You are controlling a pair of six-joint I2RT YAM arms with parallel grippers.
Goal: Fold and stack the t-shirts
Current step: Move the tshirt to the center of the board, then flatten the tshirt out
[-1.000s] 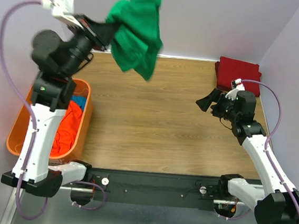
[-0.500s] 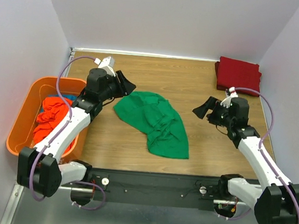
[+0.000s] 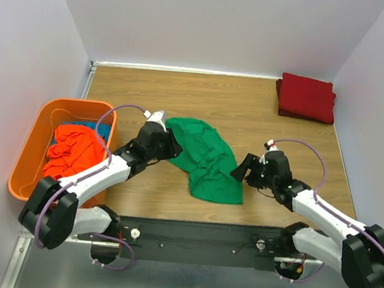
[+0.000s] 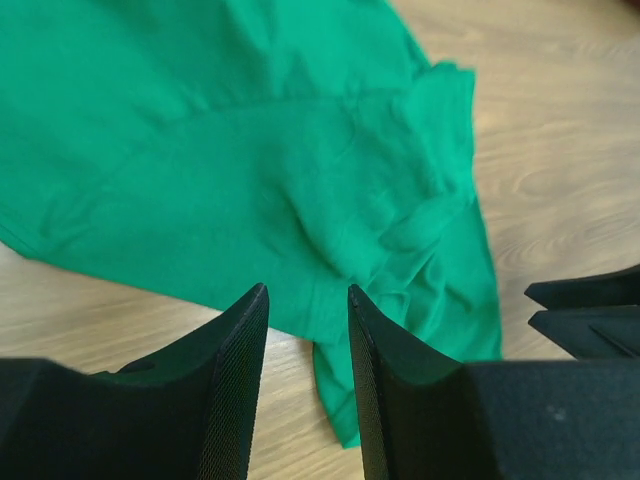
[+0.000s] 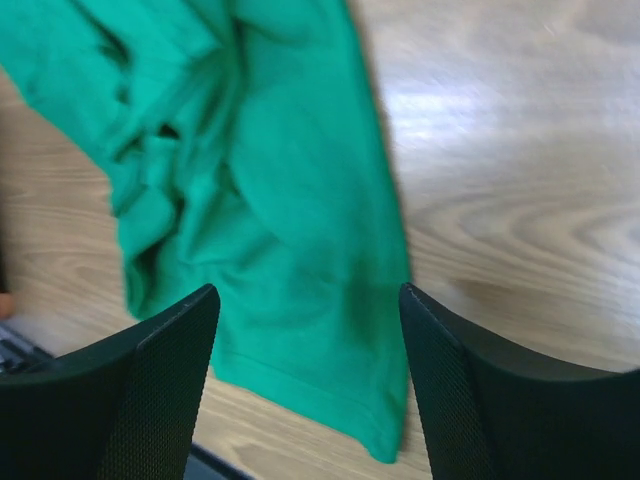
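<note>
We find the green t-shirt (image 3: 207, 160) rumpled at the middle of the desk (image 3: 250, 109), the dark red t-shirt (image 3: 307, 97) folded at the far right corner. The left claw (image 3: 171, 145) sits at the green shirt's left edge, narrowly parted and empty; the right claw (image 3: 241, 168) at its right edge, wide and empty. We judge flattening to be in hand: next, each claw must pinch an edge and draw the cloth flat.
</note>
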